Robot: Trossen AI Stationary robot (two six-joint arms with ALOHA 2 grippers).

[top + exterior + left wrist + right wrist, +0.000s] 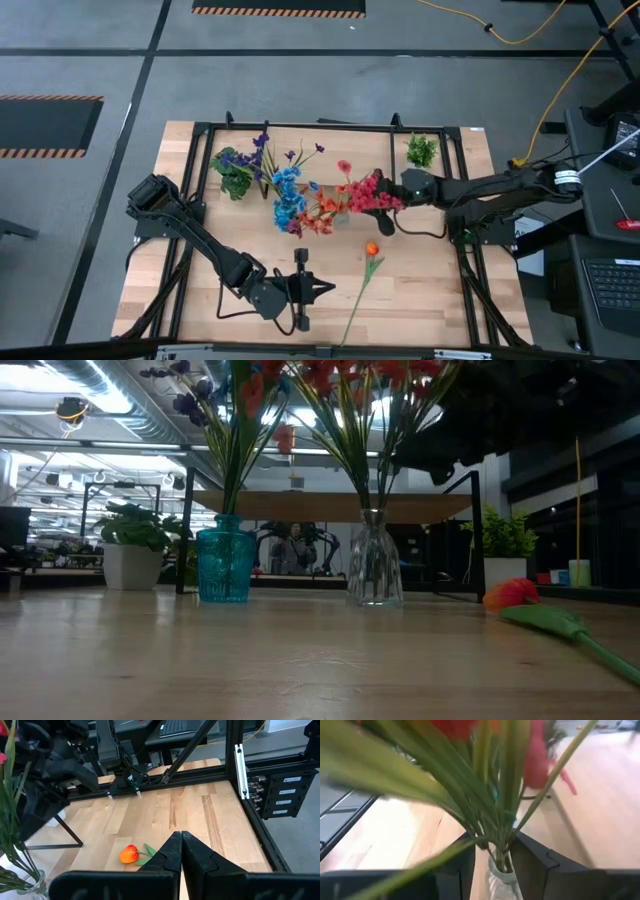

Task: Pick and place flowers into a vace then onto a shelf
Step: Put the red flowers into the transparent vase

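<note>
A clear glass vase (375, 572) with red and orange flowers (365, 192) stands on the table beside a blue vase (224, 566) of blue and purple flowers (287, 190). My right gripper (495, 862) reaches in level from the table's right. Its open fingers stand on either side of the green stems (502, 827), just above the clear vase's mouth (501, 872). One orange bud (372, 248) lies flat on the table, its stem toward the near edge. My left gripper (181, 851) hovers shut near the front edge. The shelf (340, 506) stands behind the vases. My right gripper has one finger (465, 865) on each side of the stems (504, 845) above the clear vase's mouth, coming level from the table's right. Whether the fingers touch the stems or the glass, I cannot tell. The vase stands upright on the table.
Two leafy potted plants (235, 175) (421, 150) stand at the far left and far right. A black frame (465, 250) runs around the table. Bare wood lies between the vases and the near edge, apart from the orange bud's stem (352, 310).
</note>
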